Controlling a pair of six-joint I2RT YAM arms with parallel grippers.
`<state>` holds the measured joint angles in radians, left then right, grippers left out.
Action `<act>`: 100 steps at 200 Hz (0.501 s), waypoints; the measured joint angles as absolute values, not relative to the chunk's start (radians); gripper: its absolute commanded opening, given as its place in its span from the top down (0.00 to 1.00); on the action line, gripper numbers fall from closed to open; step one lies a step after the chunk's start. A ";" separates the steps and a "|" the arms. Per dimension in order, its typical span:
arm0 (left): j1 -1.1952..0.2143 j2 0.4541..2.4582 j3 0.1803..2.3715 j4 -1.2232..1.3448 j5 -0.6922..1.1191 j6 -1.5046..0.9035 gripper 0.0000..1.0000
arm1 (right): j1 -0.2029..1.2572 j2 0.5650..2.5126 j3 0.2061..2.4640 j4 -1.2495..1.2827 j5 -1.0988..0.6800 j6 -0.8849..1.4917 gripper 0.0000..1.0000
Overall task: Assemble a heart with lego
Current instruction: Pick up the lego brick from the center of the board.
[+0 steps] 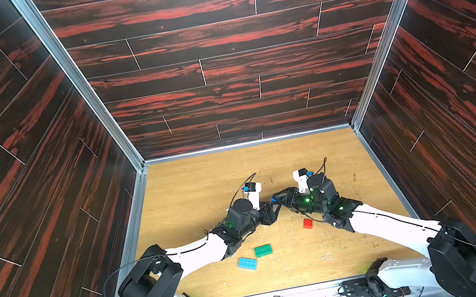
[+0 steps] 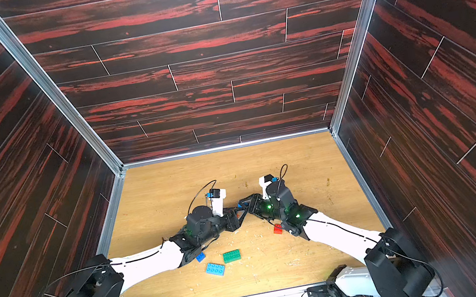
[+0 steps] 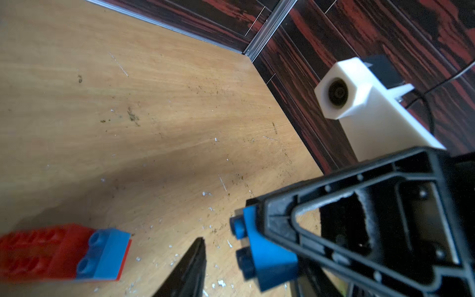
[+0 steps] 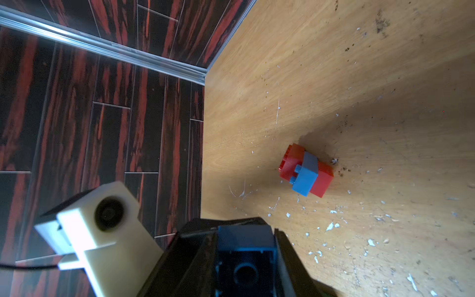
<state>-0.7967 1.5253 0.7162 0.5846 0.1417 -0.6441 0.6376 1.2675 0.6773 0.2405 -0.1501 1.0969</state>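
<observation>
Tan wood-grain tabletop [image 1: 202, 178], littered with pale chips, boxed in by dark red-black plank walls [image 1: 228, 42]. Both arms meet mid-table, tips nearly touching.

The right gripper [image 1: 277, 198] is clamped on a small dark-blue square studded brick [image 4: 246, 240], held off the table with its hollow underside toward the wrist camera.

For the left gripper [image 1: 275, 211], only one black finger [image 3: 195, 264] shows in its wrist view, with nothing on it. Can't tell whether the jaws are wide or narrow.

Partly built, the heart [image 4: 305, 172] is a small cluster of red bricks with a blue brick pressed on. It lies on the table close to the two tips, gripped by neither, and I can't make it out in the top views.

Loose lego on the near side:
- green oblong brick [image 1: 263, 250]
- light-blue oblong brick [image 1: 247, 263], just left of the green one
- red square brick [image 1: 308, 223], by the right wrist
- second dark-blue square brick [image 2: 200, 257], tucked against the left arm
</observation>
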 measured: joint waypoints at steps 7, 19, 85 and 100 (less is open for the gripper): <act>-0.798 1.530 0.722 0.587 0.141 -0.642 0.56 | 0.636 1.267 0.677 0.245 -0.146 1.100 0.74; -0.798 1.531 0.727 0.590 0.139 -0.641 0.62 | 0.636 1.267 0.677 0.250 -0.141 1.103 0.73; -0.794 1.531 0.821 0.382 0.072 -0.462 0.84 | 0.611 1.234 0.680 0.199 -0.171 1.057 0.38; -0.789 1.530 0.868 0.268 0.035 -0.374 0.85 | 0.565 1.204 0.685 0.161 -0.209 1.013 0.29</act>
<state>-0.7891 1.5299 0.8680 0.2676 0.0353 -0.3744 0.5652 1.2041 0.6849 0.1608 -0.2092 1.0126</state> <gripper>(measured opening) 0.291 0.645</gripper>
